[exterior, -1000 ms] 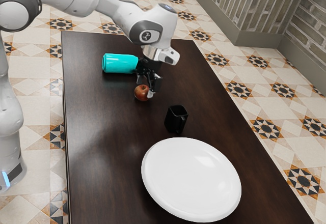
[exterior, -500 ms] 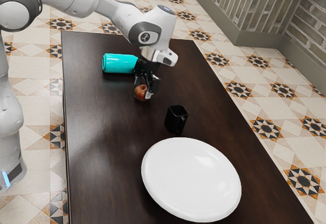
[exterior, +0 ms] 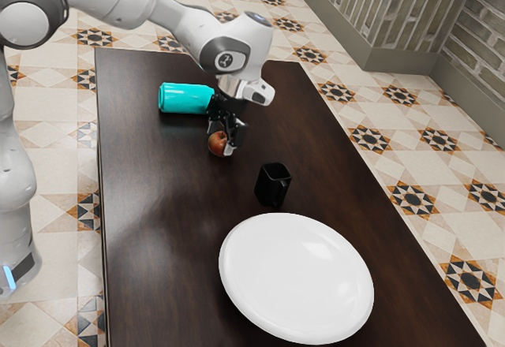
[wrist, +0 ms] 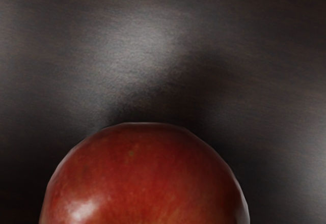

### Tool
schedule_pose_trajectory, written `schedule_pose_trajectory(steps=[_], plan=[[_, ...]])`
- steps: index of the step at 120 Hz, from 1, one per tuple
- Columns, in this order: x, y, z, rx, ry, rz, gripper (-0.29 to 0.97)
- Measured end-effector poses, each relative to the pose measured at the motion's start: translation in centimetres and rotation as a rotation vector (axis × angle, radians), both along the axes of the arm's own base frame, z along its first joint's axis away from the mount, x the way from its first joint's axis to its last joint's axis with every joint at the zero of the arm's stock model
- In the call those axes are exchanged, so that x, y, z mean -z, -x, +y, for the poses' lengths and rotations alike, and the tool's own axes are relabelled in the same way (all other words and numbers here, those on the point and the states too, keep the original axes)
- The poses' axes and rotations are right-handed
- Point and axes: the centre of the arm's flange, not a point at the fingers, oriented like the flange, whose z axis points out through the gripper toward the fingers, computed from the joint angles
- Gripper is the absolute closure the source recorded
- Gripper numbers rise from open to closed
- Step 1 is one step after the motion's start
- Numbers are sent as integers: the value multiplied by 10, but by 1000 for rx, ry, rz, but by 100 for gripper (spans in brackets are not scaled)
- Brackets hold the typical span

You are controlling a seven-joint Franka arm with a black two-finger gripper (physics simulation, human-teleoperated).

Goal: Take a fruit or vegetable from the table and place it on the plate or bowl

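Dark glossy table; round red apple under tool, grip unclear; flat white plate apart.

Glossy white arm, grey joint caps, black gripper

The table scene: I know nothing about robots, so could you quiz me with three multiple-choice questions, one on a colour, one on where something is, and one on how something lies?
1. What colour is the plate? A) white B) blue C) black
2. Where is the gripper? A) over the plate B) down at the apple C) over the floor tiles
3. How is the teal can placed? A) upright B) on its side C) on the plate

Answers: 1 A, since its whole face is white. 2 B, since the hand sits right at the red apple, which looms large under the wrist camera. 3 B, since it lies lengthwise on the dark table.
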Motion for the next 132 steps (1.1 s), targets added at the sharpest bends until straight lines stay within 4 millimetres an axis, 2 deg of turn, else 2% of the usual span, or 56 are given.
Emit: schedule_pose_trajectory(steps=[132], plan=[[17,-7,3,-3,6,5,0]])
